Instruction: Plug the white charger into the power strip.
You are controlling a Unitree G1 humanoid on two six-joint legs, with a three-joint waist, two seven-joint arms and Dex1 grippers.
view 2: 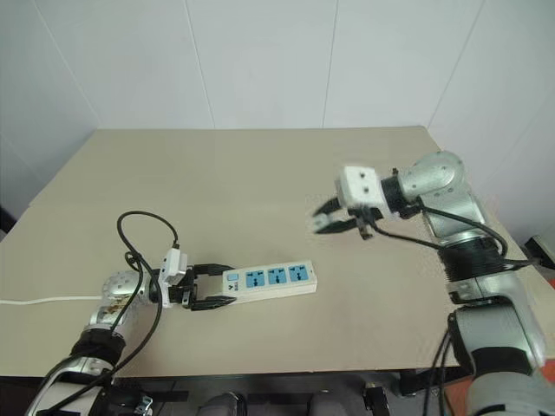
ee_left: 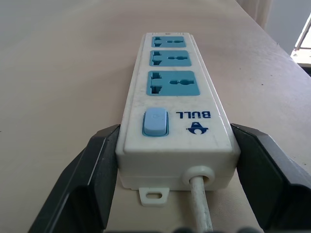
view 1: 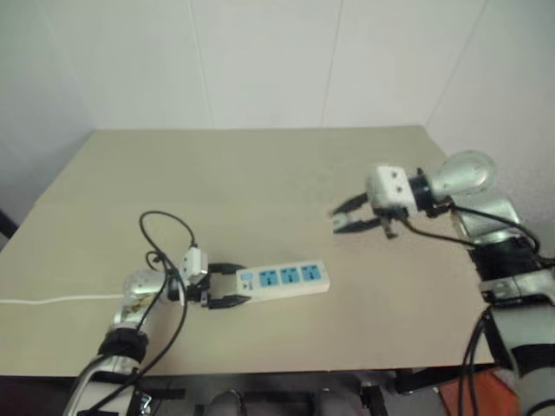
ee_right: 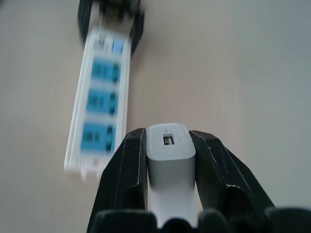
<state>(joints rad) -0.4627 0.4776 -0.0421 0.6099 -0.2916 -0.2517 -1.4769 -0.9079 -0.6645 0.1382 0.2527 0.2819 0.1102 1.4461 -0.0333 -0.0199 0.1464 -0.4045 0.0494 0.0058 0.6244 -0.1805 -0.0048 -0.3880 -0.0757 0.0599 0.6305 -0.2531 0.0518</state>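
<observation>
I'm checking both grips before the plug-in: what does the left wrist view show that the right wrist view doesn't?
Left wrist view alone: the left pincer clamped on the switch end of the power strip, with its blue switch, BULL logo and white cord leaving the end.

Right wrist view alone: the white charger gripped in the right pincer, its port facing the camera.

Both: the power strip with three blue sockets, lying on the beige table.

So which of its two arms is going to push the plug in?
The right, most likely. Its gripper already clamps the white charger above the table, free to travel. The left gripper is busy pinning the switch end of the power strip, steadying it.
</observation>
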